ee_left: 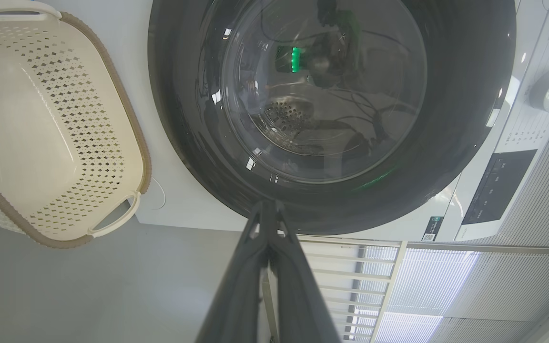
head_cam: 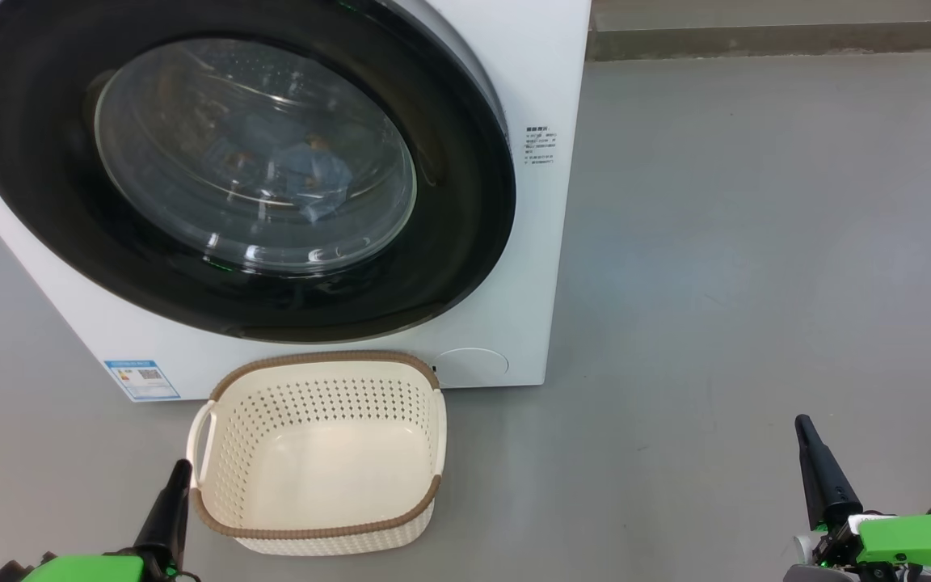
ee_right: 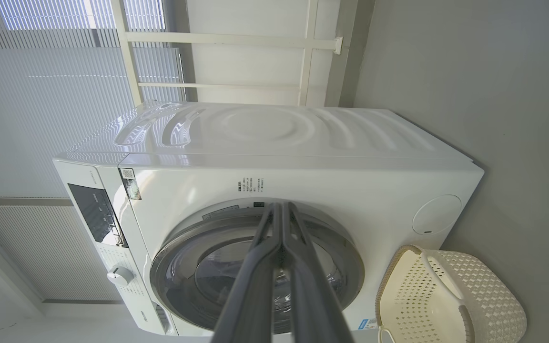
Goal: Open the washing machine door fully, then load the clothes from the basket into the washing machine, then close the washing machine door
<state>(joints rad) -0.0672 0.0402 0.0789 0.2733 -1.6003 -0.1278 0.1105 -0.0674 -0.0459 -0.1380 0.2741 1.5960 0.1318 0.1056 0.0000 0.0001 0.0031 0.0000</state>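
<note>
Glossy black, the washing machine door (head_cam: 449, 242) sits flush in the front of the washing machine (head_cam: 538, 73) in the head view, with no gap showing. Through its glass porthole a bundle of light blue fabric, the clothes (head_cam: 316, 174), lies inside the drum. The basket (head_cam: 328, 396) stands on the floor (head_cam: 756, 242) just before the machine's lower front edge, below the door, and its inside is bare. The left end effector (head_cam: 183, 466) rises at the lower left, near the basket's left side, fingers together and holding nothing. The right end effector (head_cam: 802, 422) rises at the lower right, well apart from basket and machine, likewise pressed together and empty.

In the left wrist view that arm's own fingers meet at the tips, aimed toward the door's rim. The door lies against the white front, and the basket beside it holds nothing.

In the right wrist view the fingers are again together. The whole machine shows with its door shut and the bare basket at its foot.

By my reading all three steps look done: clothes loaded, basket emptied, door closed. Whether the latch has caught I cannot tell.
</note>
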